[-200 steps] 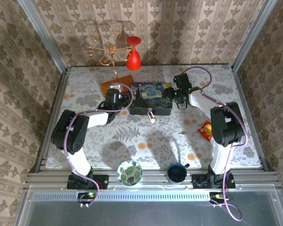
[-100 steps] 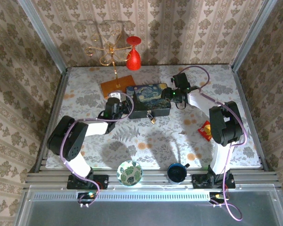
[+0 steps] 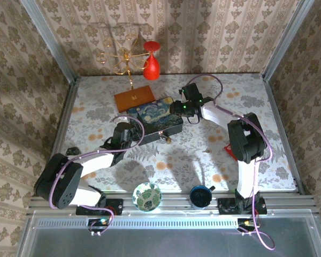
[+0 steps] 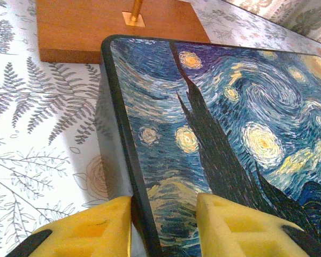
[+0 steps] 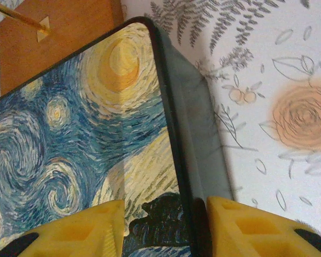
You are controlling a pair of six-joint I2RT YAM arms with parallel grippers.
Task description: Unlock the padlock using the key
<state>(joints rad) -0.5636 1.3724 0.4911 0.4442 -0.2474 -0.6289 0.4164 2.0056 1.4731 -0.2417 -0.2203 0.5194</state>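
The padlock (image 3: pixel 166 138) is a tiny thing, far smaller than the blue painted box (image 3: pixel 152 113) it belongs to. It sits at the box's near long side, roughly at the middle of that side, right against the dark front wall. From the top view it reads as a small pale, brassy glint with a silvery bit above it where the shackle meets the box. Its body sticks out from the wall toward the near edge of the table (image 3: pixel 192 160), low down, at or just above the patterned surface. It is too small to tell whether the shackle is closed or sprung.
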